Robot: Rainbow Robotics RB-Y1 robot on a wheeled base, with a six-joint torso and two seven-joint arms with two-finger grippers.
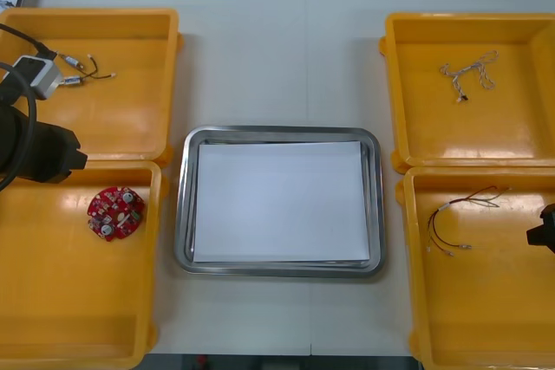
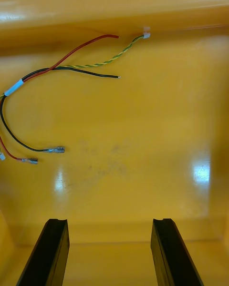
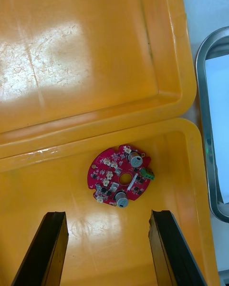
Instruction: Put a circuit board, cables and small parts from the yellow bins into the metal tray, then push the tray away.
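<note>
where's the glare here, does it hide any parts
Right wrist view: two bright spots on the right near bin, off the cable. Left wrist view: broad sheen across the left far bin, circuit board unaffected. Front view: sheen along the tray rim.

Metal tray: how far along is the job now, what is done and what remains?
Done: nothing; the metal tray holds no part on its white inside. In hand: the left gripper, fingers open, faces the circuit board lying in its yellow bin; the right gripper, fingers also open, faces the cables. Left: every pick, then pushing the tray away.
</note>
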